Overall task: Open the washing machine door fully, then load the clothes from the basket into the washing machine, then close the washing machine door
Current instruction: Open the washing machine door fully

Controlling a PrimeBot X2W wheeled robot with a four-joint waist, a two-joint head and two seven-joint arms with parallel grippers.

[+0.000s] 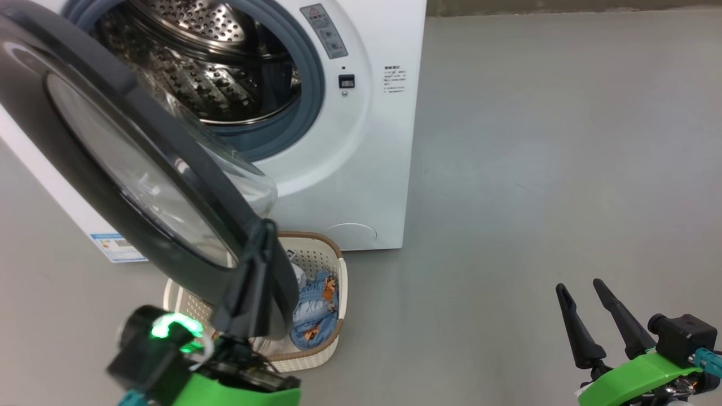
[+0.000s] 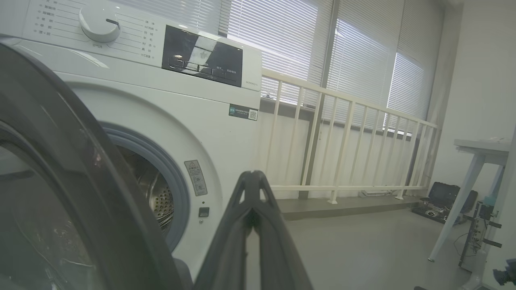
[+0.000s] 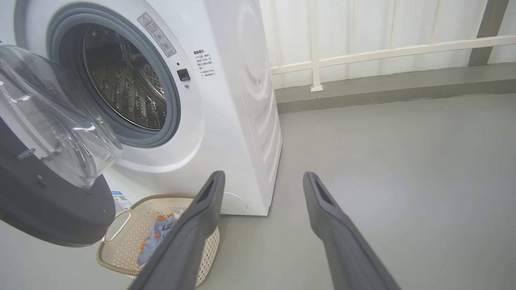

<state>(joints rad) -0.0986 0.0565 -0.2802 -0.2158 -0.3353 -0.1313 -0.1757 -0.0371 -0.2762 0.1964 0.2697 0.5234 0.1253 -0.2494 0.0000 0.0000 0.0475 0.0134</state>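
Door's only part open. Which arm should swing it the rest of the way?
Left. The left gripper, shut, sits at the free edge of the washing machine door; the right gripper hangs open over the floor, well away from it.

Long dark tapered fingers (image 1: 576,331); bright green wrist shells (image 1: 632,376); black camera block (image 1: 148,361), glowing green ring (image 1: 176,326).

– Item one: left gripper (image 1: 264,227) (image 2: 252,175)?
– Listed at lower left of the head view. Fingers (image 2: 278,241) are pressed together to the tips; nothing is seen between them. A green ring (image 1: 175,326) is lit at the wrist.
– Item two: right gripper (image 1: 578,286) (image 3: 264,177)?
– Listed at lower right. Its fingers are spread wide and pointed up that view, nothing held. The wrist is cased in green.
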